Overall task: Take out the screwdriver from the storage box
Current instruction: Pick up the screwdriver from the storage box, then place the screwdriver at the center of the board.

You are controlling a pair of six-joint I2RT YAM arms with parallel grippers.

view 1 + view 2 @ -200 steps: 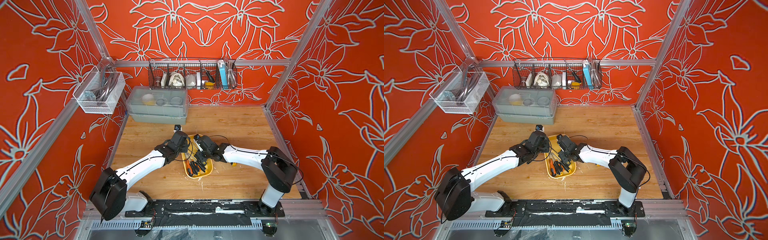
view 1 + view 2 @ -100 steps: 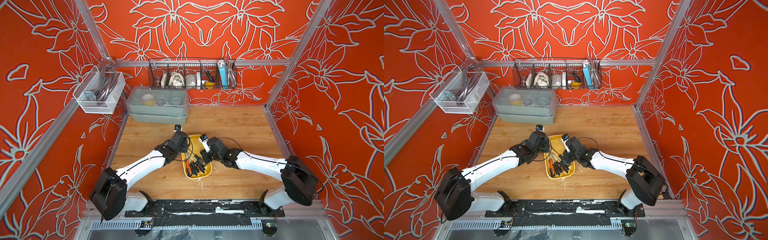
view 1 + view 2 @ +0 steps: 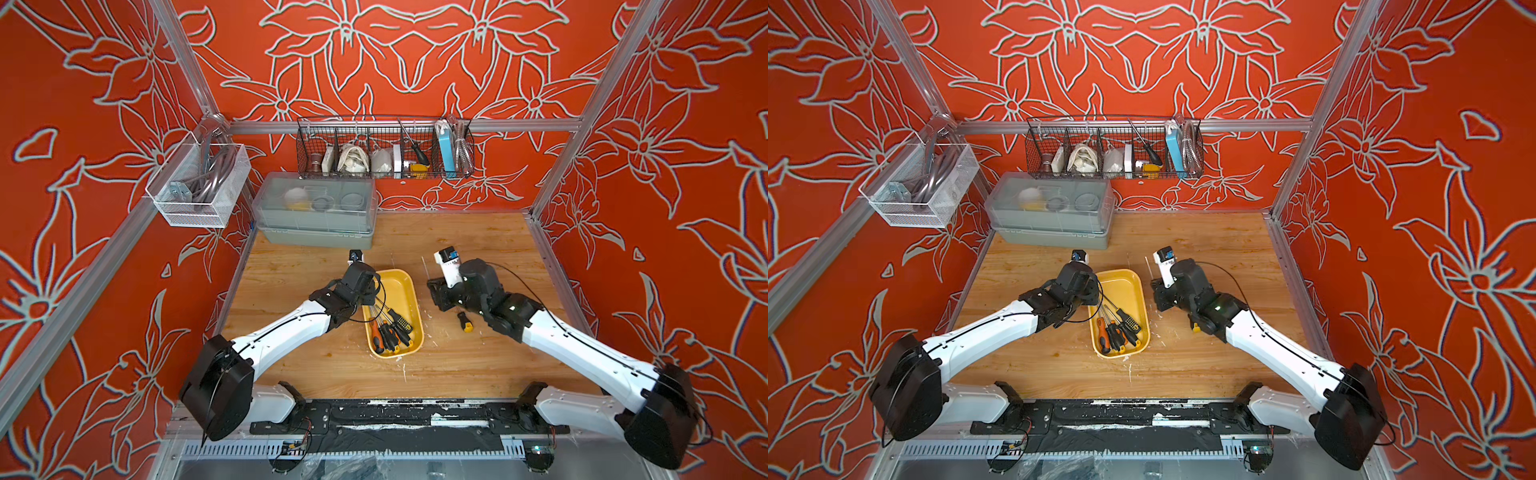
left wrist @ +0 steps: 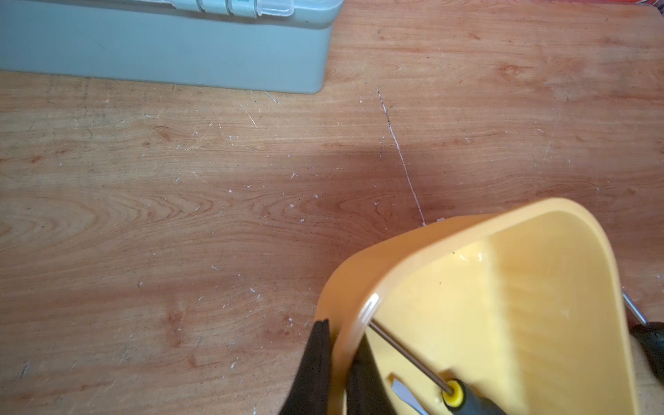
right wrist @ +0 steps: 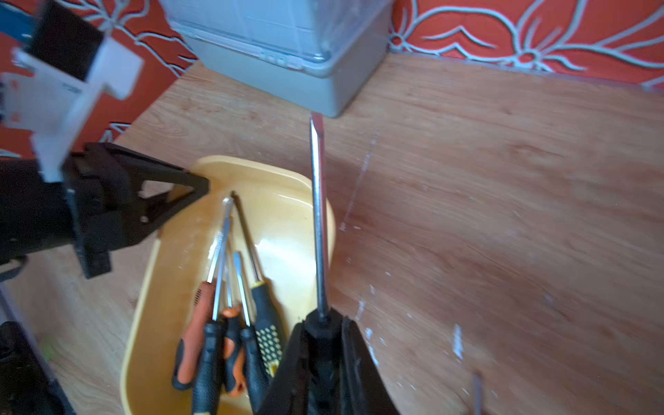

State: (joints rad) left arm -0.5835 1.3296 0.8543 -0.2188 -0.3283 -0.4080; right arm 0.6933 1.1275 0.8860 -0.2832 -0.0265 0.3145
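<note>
The wooden table [image 3: 478,241] is mostly bare, with the big grey box [image 3: 316,216] parked at the back and both arms reaching in toward the middle. The yellow storage box [image 3: 397,286] sits between them, long side running front to back. The left gripper [image 4: 339,345] is pinched on its left wall, one finger inside and one outside. Looks like it's just pinning the thing down. The right gripper [image 5: 323,334] is off to the box's right, over bare wood, jaws clamped on the black handle of a screwdriver [image 5: 318,215]. The shaft sticks straight out ahead of the fingers toward the grey box, roughly parallel to the storage box's long side. So it's the right arm's job from here. I'd guess it only has to go down and let go, away from the rim. The other screwdrivers [image 3: 390,330] lie bunched at the box's front end, handles toward the robot.
</note>
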